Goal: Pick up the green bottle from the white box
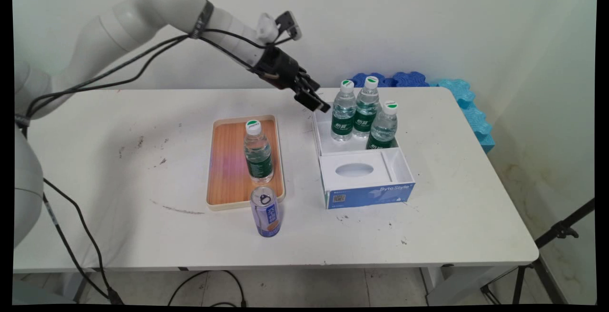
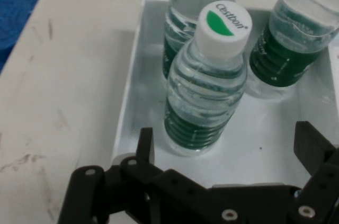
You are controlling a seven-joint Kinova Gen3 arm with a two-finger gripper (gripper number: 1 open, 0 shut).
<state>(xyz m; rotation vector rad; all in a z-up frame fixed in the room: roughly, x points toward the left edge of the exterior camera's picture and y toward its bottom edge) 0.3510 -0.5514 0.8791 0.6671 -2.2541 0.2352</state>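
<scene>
- My gripper hangs in the air over the far left corner of the white box, touching nothing.
- My jaws are spread wide and empty. In the hand view one finger rises at the lower left and the other at the lower right, with a clear gap between them.
- The nearest bottle stands upright in the box's rear compartment, just ahead of my fingers and roughly centred in the gap. Its white cap with the green mark faces me.
- Two other bottles stand in the same compartment, close against the nearest one. I cannot tell whether they touch it.
- As I judge it, the tight spots here are the box wall beside my left-hand finger and the neighbouring bottle beside the other. A finger that strays sideways could nudge either, and these tall, narrow bottles would tip easily.
- The neck under the cap looks like the freest place, since the bodies crowd together lower down.
- My arm reaches in from the upper left of the main view, forearm sloping down to the right and wrist pitched so the fingers point down and forward into the box.
- Well apart, on the table, a wooden tray carries another bottle, and a can stands at the tray's near edge.
</scene>
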